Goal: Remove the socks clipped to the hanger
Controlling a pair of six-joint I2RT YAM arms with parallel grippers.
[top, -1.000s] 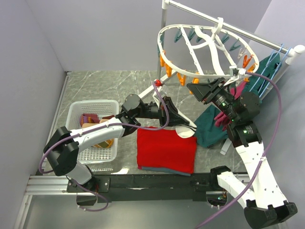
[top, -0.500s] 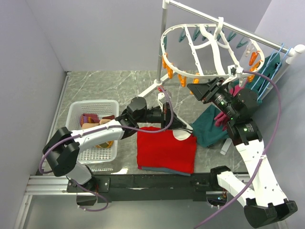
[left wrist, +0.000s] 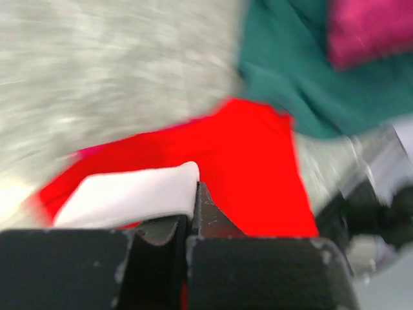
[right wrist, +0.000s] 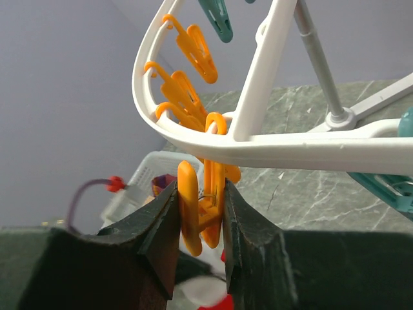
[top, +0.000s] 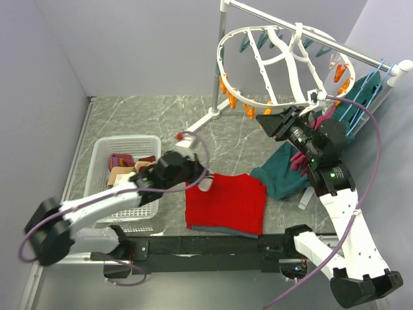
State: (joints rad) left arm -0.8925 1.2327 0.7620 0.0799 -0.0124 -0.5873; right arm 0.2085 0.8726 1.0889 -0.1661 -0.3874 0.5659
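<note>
My left gripper (top: 199,179) is shut on a whitish-grey sock (top: 206,185) and holds it over the left edge of the red cloth (top: 229,203). In the left wrist view the sock (left wrist: 129,196) sticks out left of the closed jaws (left wrist: 191,201), blurred. The white oval hanger (top: 284,68) hangs from the rack rail at the back right. My right gripper (top: 266,121) is shut on an orange clip peg (right wrist: 193,210) under the hanger's rim (right wrist: 271,147). No sock shows on that peg. Other socks (top: 121,161) lie in the basket.
A white slotted basket (top: 148,143) stands at the left. Teal (top: 281,174) and pink (top: 300,160) garments lie right of the red cloth. The rack pole (top: 219,64) and foot stand behind. Blue hangers (top: 364,87) hang at the far right.
My left arm has pulled back from under the hanger toward the near left, carrying the whitish sock. The hanger has swung slightly. My right gripper has stayed on the orange peg.
</note>
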